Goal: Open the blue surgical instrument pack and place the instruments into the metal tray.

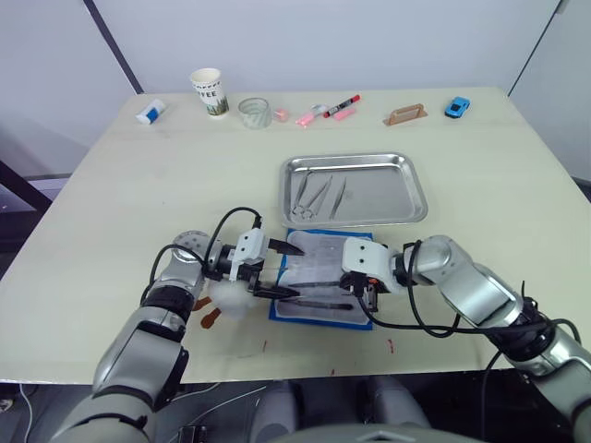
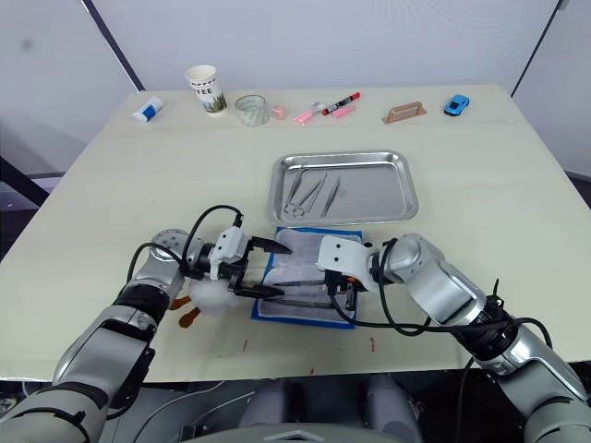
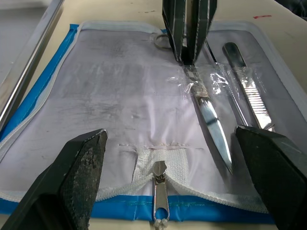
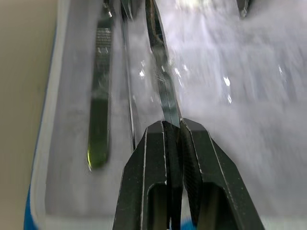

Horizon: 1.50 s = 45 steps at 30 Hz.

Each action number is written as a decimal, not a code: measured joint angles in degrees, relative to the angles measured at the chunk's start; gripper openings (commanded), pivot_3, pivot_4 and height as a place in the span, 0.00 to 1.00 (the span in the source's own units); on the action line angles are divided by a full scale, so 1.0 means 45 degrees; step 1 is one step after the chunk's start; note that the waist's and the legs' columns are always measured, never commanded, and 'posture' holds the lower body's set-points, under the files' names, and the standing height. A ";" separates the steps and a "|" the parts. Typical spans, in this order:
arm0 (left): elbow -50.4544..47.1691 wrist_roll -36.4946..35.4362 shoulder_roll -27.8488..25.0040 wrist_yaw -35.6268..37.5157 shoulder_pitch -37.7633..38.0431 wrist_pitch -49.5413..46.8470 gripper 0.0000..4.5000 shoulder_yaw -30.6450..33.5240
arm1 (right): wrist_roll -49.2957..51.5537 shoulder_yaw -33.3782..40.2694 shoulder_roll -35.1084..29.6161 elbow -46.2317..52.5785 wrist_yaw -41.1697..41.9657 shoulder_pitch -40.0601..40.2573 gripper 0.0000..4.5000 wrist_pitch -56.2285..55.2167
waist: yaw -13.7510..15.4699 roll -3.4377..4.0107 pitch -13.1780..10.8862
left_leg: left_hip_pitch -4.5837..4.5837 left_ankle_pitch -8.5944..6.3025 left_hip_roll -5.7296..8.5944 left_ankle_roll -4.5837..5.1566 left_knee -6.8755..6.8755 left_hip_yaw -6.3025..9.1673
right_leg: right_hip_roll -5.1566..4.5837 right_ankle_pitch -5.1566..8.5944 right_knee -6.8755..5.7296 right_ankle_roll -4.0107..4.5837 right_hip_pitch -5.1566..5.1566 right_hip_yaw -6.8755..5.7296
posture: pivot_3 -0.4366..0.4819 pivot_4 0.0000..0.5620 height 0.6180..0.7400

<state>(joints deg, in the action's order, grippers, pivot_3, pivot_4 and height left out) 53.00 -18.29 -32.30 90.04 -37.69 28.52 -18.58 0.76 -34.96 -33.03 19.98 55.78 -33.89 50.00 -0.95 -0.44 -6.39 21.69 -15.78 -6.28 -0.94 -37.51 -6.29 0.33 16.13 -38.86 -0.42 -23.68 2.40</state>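
The blue surgical instrument pack [image 1: 314, 257] lies open near the table's front edge, pale lining up. Three silvery instruments [image 3: 247, 91] lie along its near side under clear straps. My right gripper [image 4: 173, 125] is shut on one of them, a slim pointed tool [image 3: 212, 129], at its handle end. My left gripper [image 1: 294, 271] stands open at the pack's left edge, its fingers [image 3: 81, 163] spread wide above the lining and the zipper pull [image 3: 160, 191]. Just behind the pack sits the metal tray [image 1: 383, 196] with several instruments [image 1: 314, 196] in its left half.
A white plush toy [image 1: 231, 297] lies under my left wrist. Along the far edge stand a white and blue object [image 1: 150, 112], a paper cup [image 1: 210, 92], a glass [image 1: 255, 112], pink and red markers [image 1: 328, 111], a brown handle [image 1: 404, 114] and a blue toy car [image 1: 456, 107].
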 measured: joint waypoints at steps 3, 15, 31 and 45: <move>0.0001 0.0000 0.0011 0.0002 -0.0014 0.0001 1.00 0.0000 | 0.0009 -0.0042 -0.0110 0.0245 0.0007 -0.0119 0.01 0.0417 | 0.0007 0.0000 -0.0002 | 0.0007 0.0000 0.0000 0.0000 0.0000 0.0007 | 0.0000 0.0005 0.0002 0.0009 -0.0002 -0.0007 | 0.48 0.27 1.00; 0.0116 0.0005 0.0046 0.0023 -0.0084 0.0034 1.00 0.0000 | 0.0030 -0.0164 -0.0211 0.0535 -0.0107 -0.0317 0.01 0.0797 | 0.0013 -0.0005 -0.0007 | 0.0011 0.0000 0.0004 0.0000 0.0000 0.0011 | -0.0004 0.0003 0.0001 0.0006 -0.0004 -0.0010 | 0.48 0.27 1.00; 0.0193 0.0006 0.0043 0.0025 -0.0109 0.0074 1.00 0.0005 | 0.0079 -0.0166 0.0346 0.0298 -0.0555 -0.0162 0.01 0.0750 | -0.0002 -0.0005 -0.0008 | 0.0011 0.0000 0.0003 0.0000 0.0000 0.0019 | -0.0002 0.0004 -0.0001 0.0007 -0.0004 -0.0015 | 0.48 0.27 1.00; 0.0189 0.0005 0.0044 0.0030 -0.0058 0.0075 1.00 0.0004 | 0.0394 -0.0167 0.0506 0.0705 -0.0789 -0.0452 0.01 0.2016 | 0.0000 -0.0005 -0.0008 | 0.0013 0.0000 0.0004 0.0000 0.0000 0.0021 | -0.0003 0.0016 0.0001 0.0029 -0.0007 -0.0015 | 0.48 0.27 1.00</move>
<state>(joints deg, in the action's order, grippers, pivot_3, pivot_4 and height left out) 53.85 -18.27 -32.10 90.18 -37.95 28.86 -18.56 2.53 -35.71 -30.75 23.15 52.23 -35.92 59.08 -0.95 -0.46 -6.43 21.75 -15.78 -6.27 -0.94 -37.51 -6.20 0.31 16.20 -38.86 -0.29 -23.71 2.33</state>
